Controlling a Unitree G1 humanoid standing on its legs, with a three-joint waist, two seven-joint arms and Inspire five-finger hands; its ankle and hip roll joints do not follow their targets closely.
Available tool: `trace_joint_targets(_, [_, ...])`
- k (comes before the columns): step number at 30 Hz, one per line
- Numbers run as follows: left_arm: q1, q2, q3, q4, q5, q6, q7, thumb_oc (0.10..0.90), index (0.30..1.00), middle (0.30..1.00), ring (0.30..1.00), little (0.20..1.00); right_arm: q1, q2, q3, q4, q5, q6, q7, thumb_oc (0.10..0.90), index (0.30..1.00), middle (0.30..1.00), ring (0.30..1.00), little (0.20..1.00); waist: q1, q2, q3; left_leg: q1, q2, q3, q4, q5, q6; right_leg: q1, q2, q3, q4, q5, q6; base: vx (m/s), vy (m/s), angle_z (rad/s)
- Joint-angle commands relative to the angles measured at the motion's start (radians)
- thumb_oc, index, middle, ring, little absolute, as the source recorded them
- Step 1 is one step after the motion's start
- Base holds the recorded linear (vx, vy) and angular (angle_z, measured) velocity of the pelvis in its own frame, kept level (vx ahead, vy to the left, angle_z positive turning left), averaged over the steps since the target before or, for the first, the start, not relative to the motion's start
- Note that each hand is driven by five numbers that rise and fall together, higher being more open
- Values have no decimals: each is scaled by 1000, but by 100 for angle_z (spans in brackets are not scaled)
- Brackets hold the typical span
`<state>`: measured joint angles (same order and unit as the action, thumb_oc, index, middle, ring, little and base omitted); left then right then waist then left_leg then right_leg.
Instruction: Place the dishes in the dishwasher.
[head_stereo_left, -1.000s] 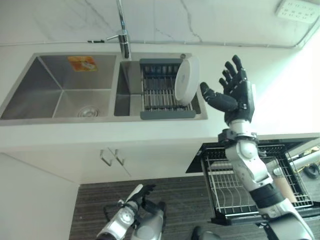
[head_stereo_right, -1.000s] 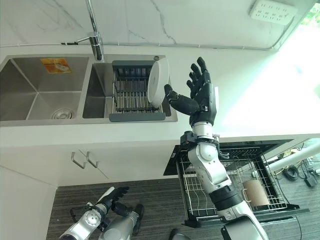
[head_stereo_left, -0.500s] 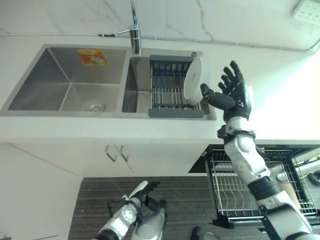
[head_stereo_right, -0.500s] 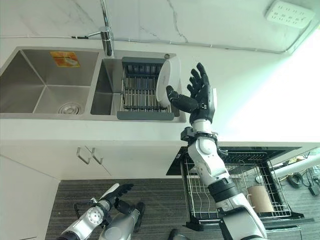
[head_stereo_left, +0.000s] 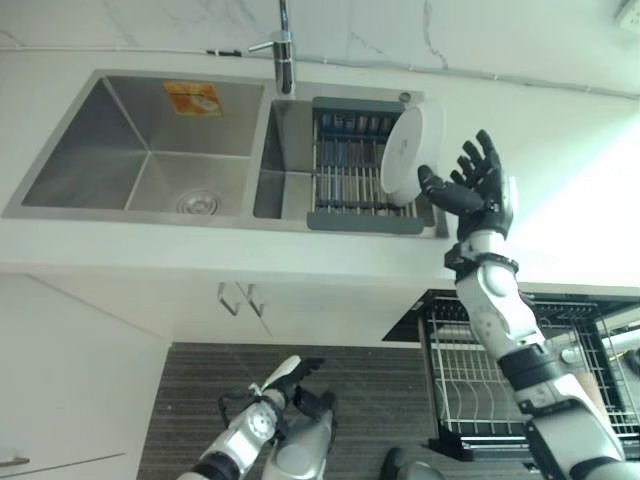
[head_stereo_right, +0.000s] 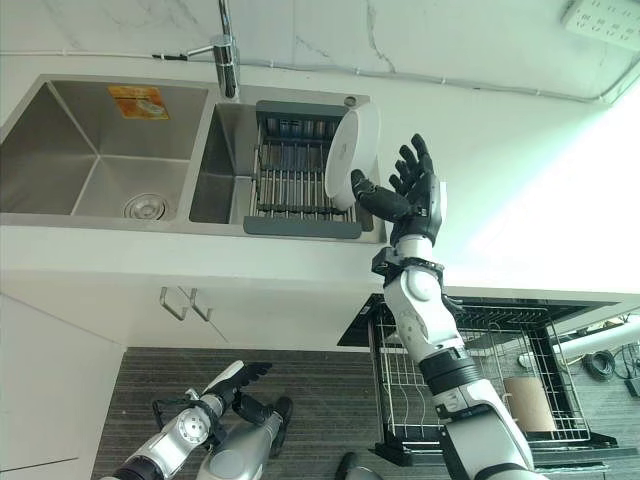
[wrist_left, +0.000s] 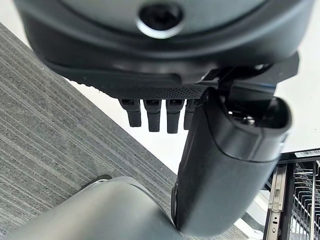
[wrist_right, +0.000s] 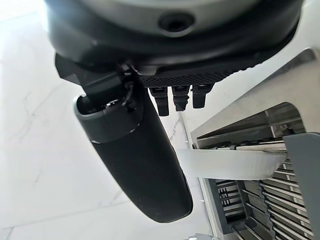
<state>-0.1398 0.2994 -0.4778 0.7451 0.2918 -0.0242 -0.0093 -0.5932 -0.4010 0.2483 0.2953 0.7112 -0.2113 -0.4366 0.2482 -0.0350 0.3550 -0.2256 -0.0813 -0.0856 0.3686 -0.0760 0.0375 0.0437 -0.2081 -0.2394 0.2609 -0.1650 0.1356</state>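
White plate (head_stereo_left: 408, 155): upright on edge at the right end of the dish rack (head_stereo_left: 352, 170), in the sink's (head_stereo_left: 150, 150) right basin. Right hand (head_stereo_left: 478, 190): fingers spread apart, thumb near the plate's face. Left hand (head_stereo_left: 292, 372): low over the floor, fingers relaxed, empty. Dishwasher rack (head_stereo_right: 470, 385): pulled out under the bench (head_stereo_left: 560, 190).

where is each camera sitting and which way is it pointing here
Left eye view: on the head, looking down at the sink, drying rack and white plate; right hand open beside the plate.
Right eye view: the same scene from slightly aside; left hand low over the floor, dishwasher rack pulled out.
Left wrist view: along the left hand, facing the floor.
Right wrist view: along the right hand, facing the plate's edge and rack.
Shared: the plate shows in the eye views and the right wrist view.
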Motion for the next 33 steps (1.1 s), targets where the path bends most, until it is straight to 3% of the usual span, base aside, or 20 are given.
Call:
trace_joint_targets(1, [187,83,-139,117,123,55,-49,800,900,900,900,900,-148,-67,-88,-39,12,-74,28,800,900,900,900,900,11,20,-35,100,89,15,-69,-116,-53,-80,-48,-34,39,25,45,0,0,0])
trace_joint_targets(20, [181,112,-162,114,149,50,-49,800,900,900,900,900,-236,-114,-95,78,122,-9,135,800,900,900,900,900,24,25,-12,94,86,8,-69,-110,-57,-80,-61,-48,39,29,50,0,0,0])
trace_joint_targets(33, [182,106,-169,119,144,42,-37,800,900,900,900,900,-269,-123,-83,82,51,-21,133,800,900,900,900,900,34,36,2,95,85,1,-69,-110,-63,-69,-66,-62,39,17,45,10,-1,0])
